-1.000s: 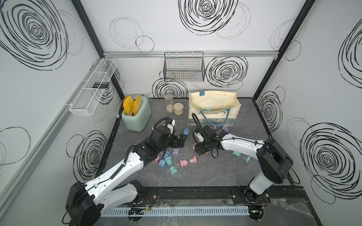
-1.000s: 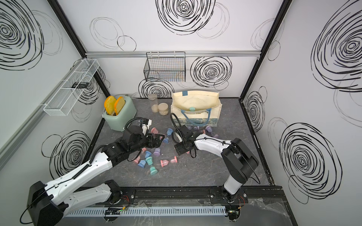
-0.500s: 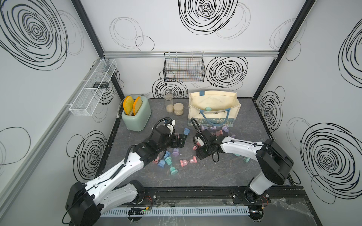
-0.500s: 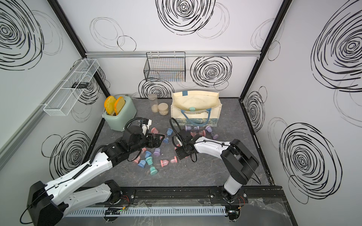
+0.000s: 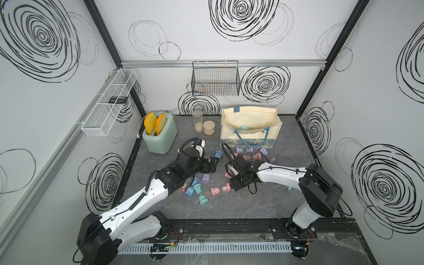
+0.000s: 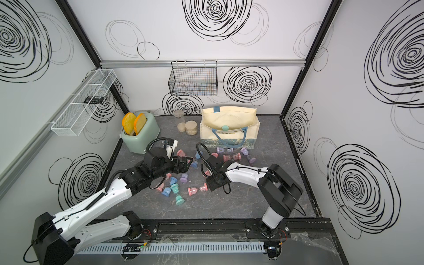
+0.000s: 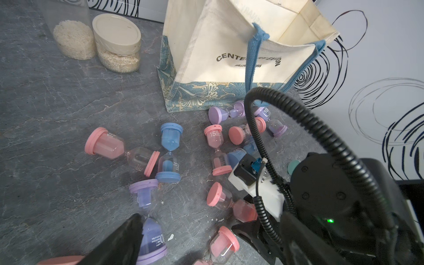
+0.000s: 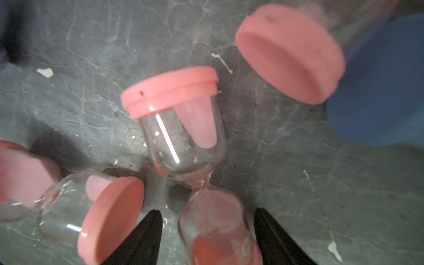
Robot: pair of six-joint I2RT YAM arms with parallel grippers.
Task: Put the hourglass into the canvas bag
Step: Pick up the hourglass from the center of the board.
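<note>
Top views, both: grey desk (image 5: 286, 206), with the cream bag (image 5: 249, 118) upright at its back, mouth open. Empty left tool (image 5: 212, 163) is spread wide, near the bag's front. Right wrist view: right tool (image 8: 207, 213) part open, fingers astride one bulb of a pink hourglass (image 8: 181, 128); a gap shows, no grip. Hourglass lies on the desk, well before the bag, outside it.

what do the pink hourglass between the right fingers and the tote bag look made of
Pink hourglass: clear glossy bulbs, glass or hard plastic by the sharp highlight; matte pink plastic-looking caps. Canvas bag: cream woven cloth, matte, creased, with stitched hems.
</note>
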